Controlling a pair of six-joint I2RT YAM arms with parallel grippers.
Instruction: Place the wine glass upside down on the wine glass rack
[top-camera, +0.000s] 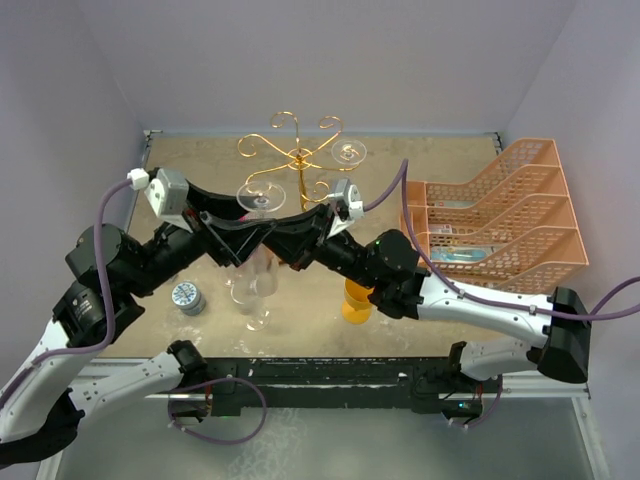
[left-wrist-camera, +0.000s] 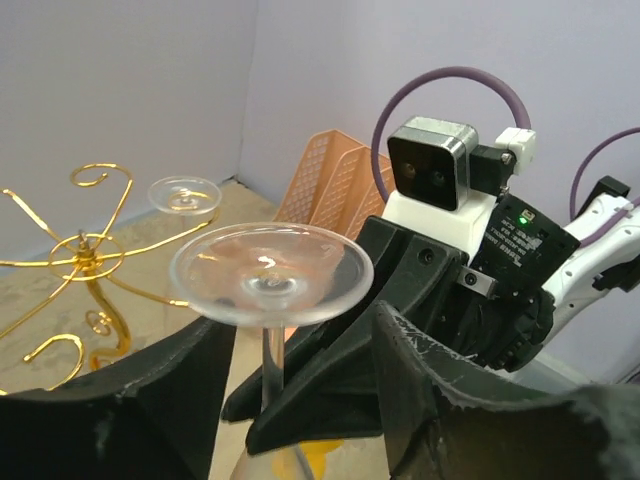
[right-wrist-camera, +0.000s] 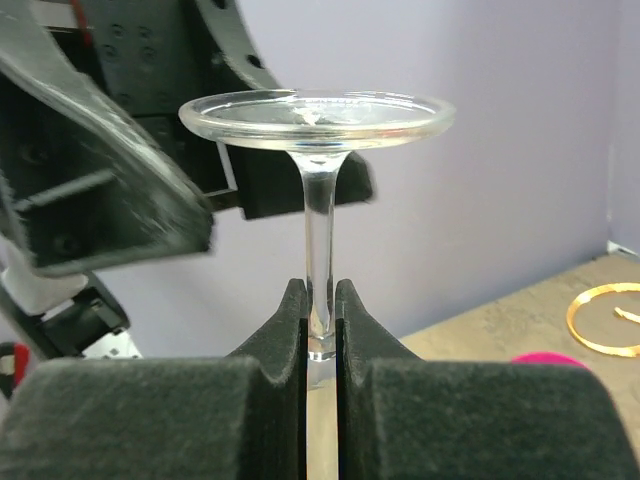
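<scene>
I can read no text, brand, number or sign in any view. The nearest thing to print is on the small round tin, at about eight o'clock on the table. Its blue-and-white lid is too small for me to make out. The dark circuit board on the wrist behind the right gripper has a lit green light and pale specks that may be lettering, but they are too blurred to read. A bluish item lies in the salmon-pink tray at three o'clock, and nothing on it is legible.
</scene>
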